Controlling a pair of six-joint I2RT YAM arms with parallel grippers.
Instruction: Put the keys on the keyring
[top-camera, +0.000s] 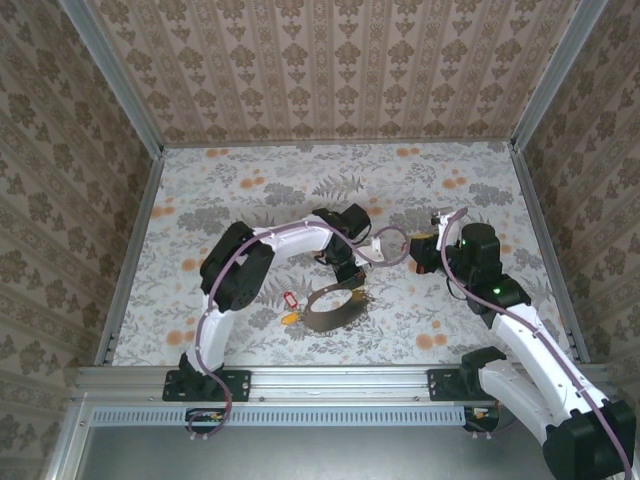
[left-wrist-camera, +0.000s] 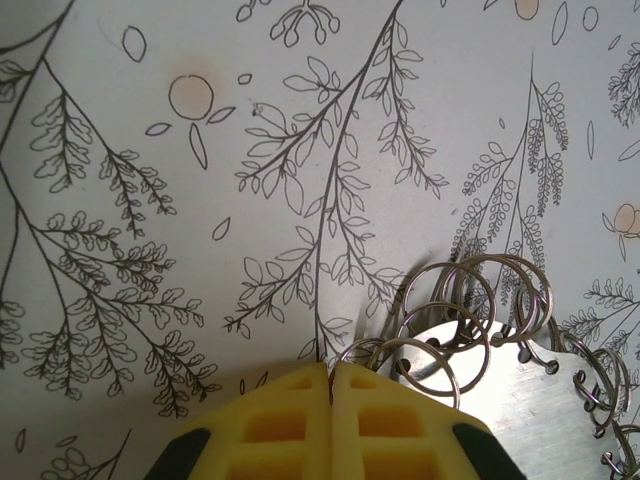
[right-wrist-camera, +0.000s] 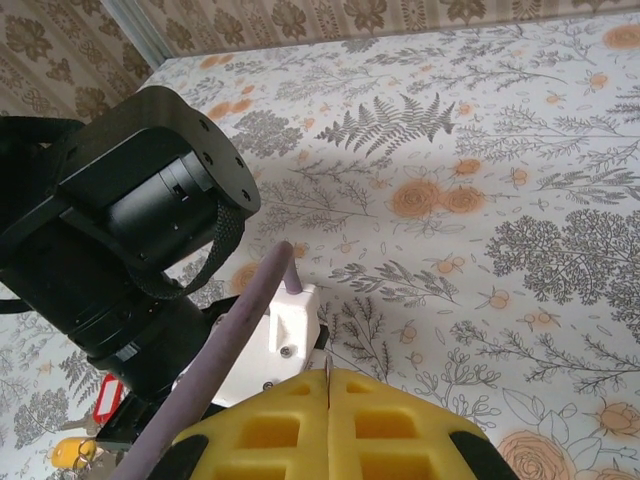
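Keys (top-camera: 292, 299) lie a little left of the middle of the worktop (top-camera: 450, 180), closer to its near edge than to its far one. One red head reads plainly, and a small yellow piece (top-camera: 288, 318) sits just beside it on the near side. Whether that is a second key is too small to tell. Just to their right lies the keyring (top-camera: 330, 310), a flat metal loop with its broad face up. The left wrist view shows it carrying a row of thin wire rings (left-wrist-camera: 470, 310). The left gripper (top-camera: 346, 278) is down at the loop's far side with its yellow pads (left-wrist-camera: 290, 420) pressed flat together. A wire ring touches the tip, but whether it is pinched cannot be told. Further right, apart from the loop, the right gripper (top-camera: 420, 243) hovers clenched, probably on something thin, pointing toward the left arm's wrist (right-wrist-camera: 150, 210).

The step in hand looks like gripping a wire ring on the loop. To do it well, the left arm should hold the wire ring firm and turned toward the keys. The right arm should keep its grip and come around rather than across that wrist. Room is generous toward the far edge and both far corners. The metal rail (top-camera: 330, 380) along the near edge and the side walls (top-camera: 60, 200) are the limits.
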